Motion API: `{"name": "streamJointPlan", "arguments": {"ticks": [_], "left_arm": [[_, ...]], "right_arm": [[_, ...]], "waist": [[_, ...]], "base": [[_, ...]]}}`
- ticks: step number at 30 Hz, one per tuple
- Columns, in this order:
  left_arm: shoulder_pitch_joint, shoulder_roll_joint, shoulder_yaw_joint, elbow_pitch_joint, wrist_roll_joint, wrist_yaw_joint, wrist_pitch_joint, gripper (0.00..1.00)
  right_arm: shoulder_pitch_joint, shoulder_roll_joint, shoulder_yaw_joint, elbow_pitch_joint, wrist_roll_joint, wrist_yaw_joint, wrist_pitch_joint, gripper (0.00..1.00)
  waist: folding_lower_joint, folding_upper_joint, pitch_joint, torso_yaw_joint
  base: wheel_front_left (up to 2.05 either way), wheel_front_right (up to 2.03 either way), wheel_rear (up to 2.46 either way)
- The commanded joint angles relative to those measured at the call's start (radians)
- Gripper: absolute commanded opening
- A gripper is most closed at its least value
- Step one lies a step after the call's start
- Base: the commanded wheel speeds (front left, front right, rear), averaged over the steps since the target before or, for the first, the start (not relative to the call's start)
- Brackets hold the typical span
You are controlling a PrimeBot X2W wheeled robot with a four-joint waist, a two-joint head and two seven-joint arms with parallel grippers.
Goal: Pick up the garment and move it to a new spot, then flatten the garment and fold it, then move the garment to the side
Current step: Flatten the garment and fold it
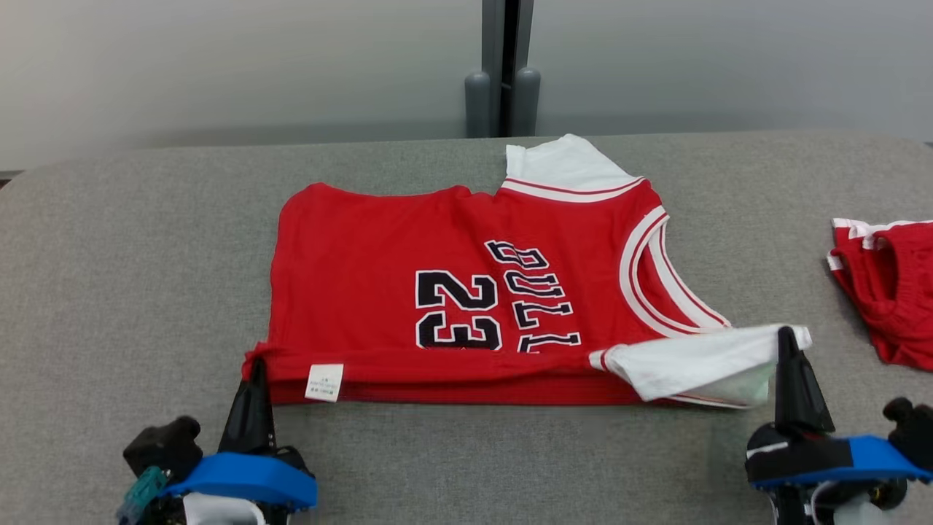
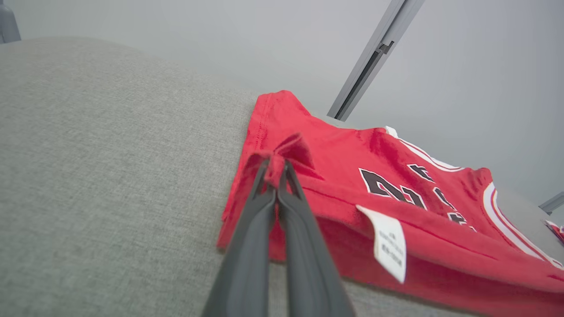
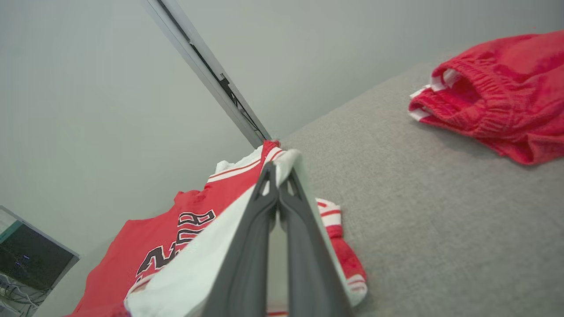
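- Head view: the grey cloth-covered table [image 1: 109,292] runs the full width, and the red garment [image 1: 408,240], a numbered jersey, lies about mid-table, spread mostly flat with its print facing up.
- A second red piece [image 1: 893,284] sits crumpled well apart at the right edge.
- The left gripper [image 1: 255,368] has its jaws closed on the jersey's near hem corner; the right gripper [image 1: 787,339] is closed on the white shoulder fabric at the other near corner.
- A small white label [image 1: 324,381] hangs from the near edge, beside the left fingers.
- Judgement: placing and flattening look done, and the near edge already looks doubled over, so the fold is under way. Finishing the fold and moving the jersey aside remain.
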Motion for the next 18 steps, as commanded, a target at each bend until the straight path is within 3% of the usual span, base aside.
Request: {"name": "streamJointPlan", "arguments": {"ticks": [1,9,18], "left_arm": [[-0.031,0.001,-0.003,0.007,0.005,0.002,-0.002,0.00],[-0.197,0.001,-0.037,0.088,0.018,0.002,-0.002,0.00],[-0.293,0.001,0.010,0.169,0.042,0.002,-0.002,0.00]], "right_arm": [[-0.038,-0.004,0.005,0.017,-0.011,0.000,-0.005,0.00],[-0.261,-0.004,-0.011,0.149,-0.084,0.000,-0.005,0.00],[-0.405,-0.004,-0.048,0.238,-0.161,0.000,-0.005,0.00]], "waist": [[-0.0001,0.0000,0.021,0.015],[-0.0001,0.0000,0.108,0.034],[-0.0001,0.0000,0.159,0.028]], "base": [[0.00,0.00,0.00],[0.00,0.00,0.00],[0.00,0.00,0.00]]}}
